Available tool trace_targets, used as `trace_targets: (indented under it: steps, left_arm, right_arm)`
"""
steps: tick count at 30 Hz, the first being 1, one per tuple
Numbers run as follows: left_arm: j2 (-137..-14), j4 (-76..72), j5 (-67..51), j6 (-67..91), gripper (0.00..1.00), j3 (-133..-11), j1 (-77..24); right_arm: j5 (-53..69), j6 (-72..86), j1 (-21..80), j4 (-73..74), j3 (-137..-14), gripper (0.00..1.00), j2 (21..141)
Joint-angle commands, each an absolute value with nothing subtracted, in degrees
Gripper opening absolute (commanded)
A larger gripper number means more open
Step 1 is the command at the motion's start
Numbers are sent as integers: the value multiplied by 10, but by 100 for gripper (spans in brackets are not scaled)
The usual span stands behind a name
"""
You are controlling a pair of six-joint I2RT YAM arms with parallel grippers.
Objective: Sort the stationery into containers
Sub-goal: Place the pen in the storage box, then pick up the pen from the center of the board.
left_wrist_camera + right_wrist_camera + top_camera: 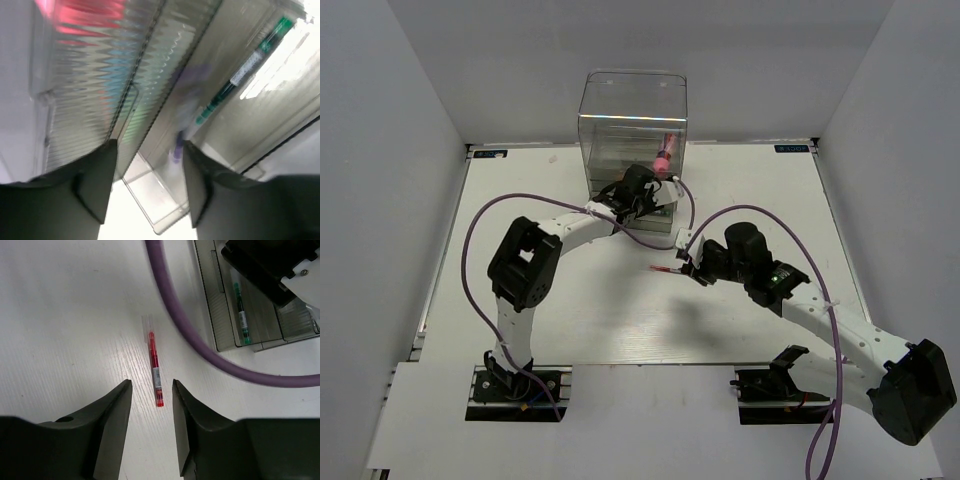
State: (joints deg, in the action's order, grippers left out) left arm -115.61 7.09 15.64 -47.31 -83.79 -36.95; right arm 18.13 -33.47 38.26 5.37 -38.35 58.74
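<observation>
**Red pen dead ahead of the right pincer, lying lengthwise to it**

Right pincer (151,386): hangs well above the white table (65,315), jaws partly spread, nothing gripped. Is still well above the red pen (154,367) without touching it on either side.

Red pen: lies flat on the table, well below and forward of the fingertips. Points its long axis almost straight away from the pincer, skewed a little to the left at the far end, so sits crosswise to the closing direction. Seems to need only a straight drop and a squeeze across the barrel. Belongs to the right pincer by nearness.

Left pincer (150,170): sits well apart from the red pen, up against the organizer (632,110), jaws likewise spread and empty. Faces the ribbed drawer fronts at close range, the wrist view blurred. Has the green pen (240,75) ahead and to its right, inside the open drawer (216,325).

Materials: slim round barrel, translucent red, white label band, clear cap at the far end; probably rolls if nudged sideways. Faintly grained matte tabletop. Clear hard plastic on the organizer, with the pink tube (663,155) showing through its wall. Soft purple cable (200,347) curving ahead and right of the right pincer, between pen and drawer.
</observation>
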Motion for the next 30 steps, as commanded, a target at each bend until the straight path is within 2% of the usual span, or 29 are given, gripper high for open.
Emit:
trace_targets:
  steps: [1, 4, 5, 10, 11, 14, 17, 21, 23, 25, 30]
  left_arm:
    - [-1103, 16, 179, -463, 67, -830, -373]
    - [-1078, 16, 173, -433, 74, -823, -378]
    - [-1070, 16, 173, -425, 82, -816, -378]
    - [-1010, 22, 168, -351, 90, -792, -378]
    - [-984, 36, 168, -306, 90, -785, -378]
    - [-940, 79, 174, -172, 99, -773, -378]
    - [-883, 158, 135, -44, 99, -760, -367]
    - [-791, 154, 79, 31, 99, -649, -367]
    - [-748, 130, 70, 44, 99, -599, -367]
    - [-694, 107, 88, 63, 99, -547, -367]
    - [-632, 88, 120, 56, 99, -497, -367]
  right_arm:
    - [180, -331, 381, 27, -380, 44, 581]
    - [179, -332, 381, 27, -380, 46, 581]
    - [179, -331, 381, 29, -379, 46, 581]
    - [180, -337, 381, 38, -376, 46, 583]
    - [180, -338, 381, 38, -374, 46, 583]
    - [182, -338, 381, 43, -374, 44, 597]
    - [180, -340, 384, 54, -388, 43, 636]
    - [181, -338, 388, 67, -426, 43, 725]
    - [164, -339, 389, 76, -463, 46, 757]
    - [150, -341, 388, 67, -482, 56, 816]
    - [110, -352, 387, 69, -541, 59, 907]
